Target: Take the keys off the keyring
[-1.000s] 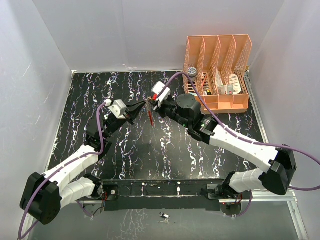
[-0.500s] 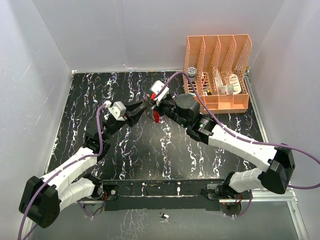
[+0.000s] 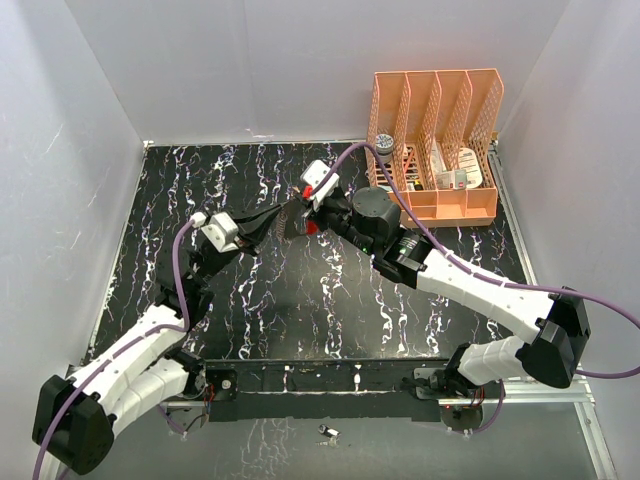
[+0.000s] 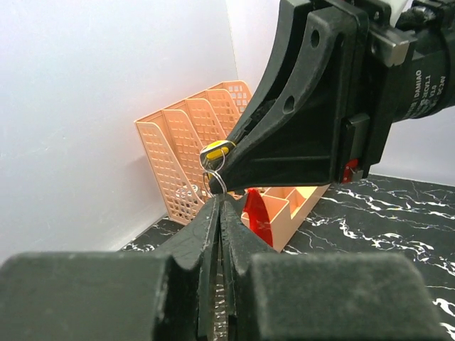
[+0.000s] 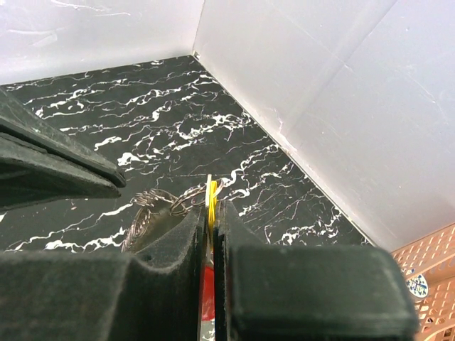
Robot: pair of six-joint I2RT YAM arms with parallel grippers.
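Observation:
In the top view my left gripper (image 3: 275, 216) and right gripper (image 3: 298, 207) meet tip to tip above the middle of the black marbled table (image 3: 300, 300). My right gripper (image 5: 211, 206) is shut on the yellow-orange key (image 5: 211, 190); the red key (image 5: 205, 284) shows low between its fingers. The thin wire keyring (image 5: 170, 202) hangs from the yellow key. In the left wrist view my left gripper (image 4: 219, 204) is shut, its tips pinching the bottom of the keyring (image 4: 215, 177) just under the yellow key (image 4: 217, 150). The red key (image 4: 257, 217) hangs behind.
An orange mesh file organizer (image 3: 435, 140) with small items in it stands at the back right, close behind the right arm; it also shows in the left wrist view (image 4: 192, 153). White walls enclose the table on three sides. A small metal part (image 3: 327, 432) lies near the front rail.
My left arm has drawn back to the left while its tips stay at the ring. The red key, hanging long a second ago, has swung up under the right gripper.

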